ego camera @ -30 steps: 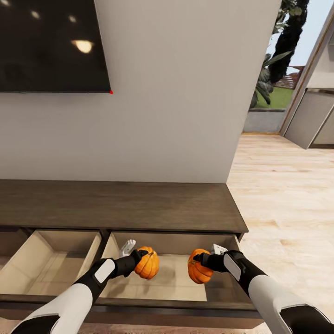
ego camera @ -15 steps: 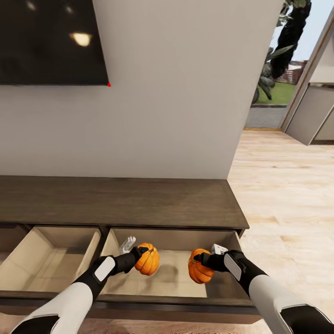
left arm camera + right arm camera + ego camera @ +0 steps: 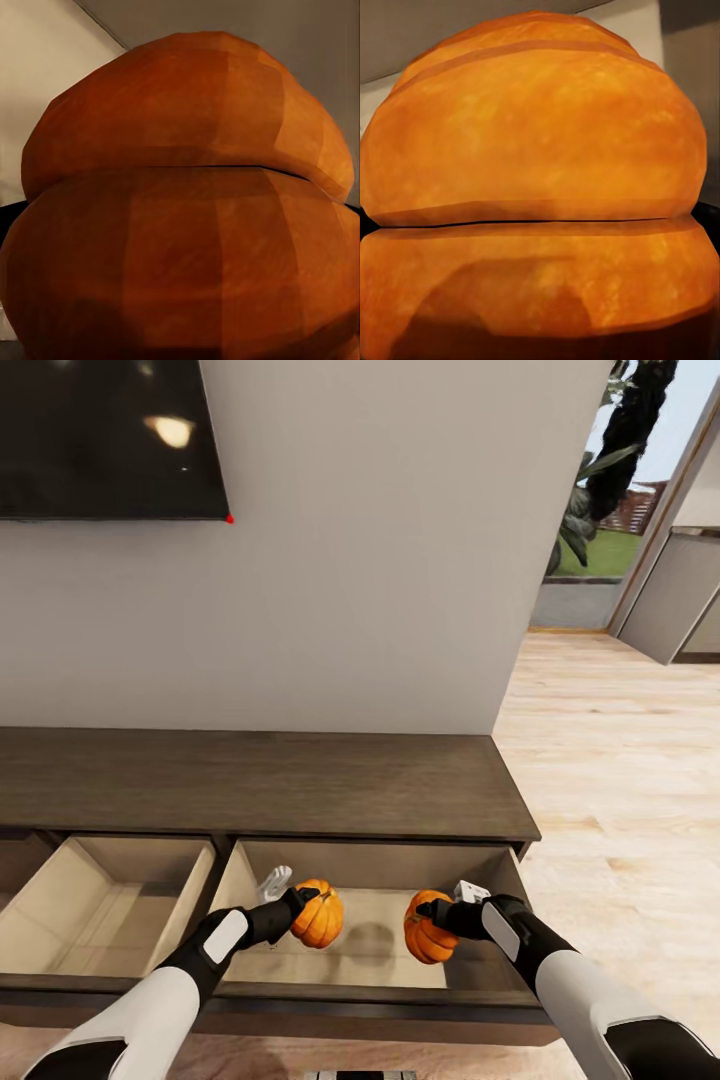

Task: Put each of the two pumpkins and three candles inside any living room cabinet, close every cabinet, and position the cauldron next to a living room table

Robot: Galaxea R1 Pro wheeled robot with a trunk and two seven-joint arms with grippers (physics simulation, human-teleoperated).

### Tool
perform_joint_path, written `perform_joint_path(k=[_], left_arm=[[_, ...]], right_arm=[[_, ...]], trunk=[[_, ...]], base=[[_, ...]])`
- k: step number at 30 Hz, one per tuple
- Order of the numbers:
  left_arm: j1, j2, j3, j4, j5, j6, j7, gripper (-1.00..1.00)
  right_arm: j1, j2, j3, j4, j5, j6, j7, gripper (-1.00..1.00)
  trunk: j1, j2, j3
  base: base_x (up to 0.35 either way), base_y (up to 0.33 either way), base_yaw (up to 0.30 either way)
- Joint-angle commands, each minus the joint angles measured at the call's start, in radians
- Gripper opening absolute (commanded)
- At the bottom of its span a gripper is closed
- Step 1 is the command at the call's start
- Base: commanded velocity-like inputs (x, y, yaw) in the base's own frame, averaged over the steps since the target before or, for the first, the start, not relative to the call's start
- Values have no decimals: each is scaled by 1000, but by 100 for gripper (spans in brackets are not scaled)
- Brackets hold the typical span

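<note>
Two small orange pumpkins hang over the open right-hand drawer of the dark-brown cabinet (image 3: 260, 780). My left gripper (image 3: 298, 906) is shut on the left pumpkin (image 3: 320, 915), and my right gripper (image 3: 432, 916) is shut on the right pumpkin (image 3: 428, 932). Both pumpkins are above the pale drawer floor, each casting a shadow on it. Up close, the left pumpkin (image 3: 187, 202) covers the left wrist view and the right pumpkin (image 3: 540, 195) the right wrist view. The candles and the cauldron are out of view.
A second drawer (image 3: 100, 910) stands open to the left, its pale interior bare. A dark TV screen (image 3: 100, 440) hangs on the grey wall above. Light wood floor (image 3: 620, 780) stretches to the right towards a glass door with plants outside.
The head view has shifted, so the cabinet and TV sit higher in the picture. Both pumpkins now hang lower inside the open drawer, closer to its floor. Both grips are unchanged.
</note>
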Motion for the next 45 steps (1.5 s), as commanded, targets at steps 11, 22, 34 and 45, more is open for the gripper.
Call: perform_joint_path(k=[11, 22, 34, 45], left_arm=[[0, 6, 1, -4, 4, 0, -3, -100], [0, 2, 4, -4, 4, 0, -3, -100], [0, 3, 4, -4, 4, 0, -3, -100], [0, 4, 6, -4, 4, 1, -3, -100]], right_arm=[[0, 3, 1, -12, -1, 0, 1, -100], [0, 3, 1, -11, -3, 0, 0, -100], [0, 5, 1, -11, -5, 0, 0, -100], [0, 5, 2, -12, -3, 0, 1, -100]], trunk=[[0, 0, 0], [15, -28, -16], [28, -50, -56], [33, -52, -115]], base=[[67, 0, 0], [5, 0, 0], [0, 0, 0], [0, 0, 0]])
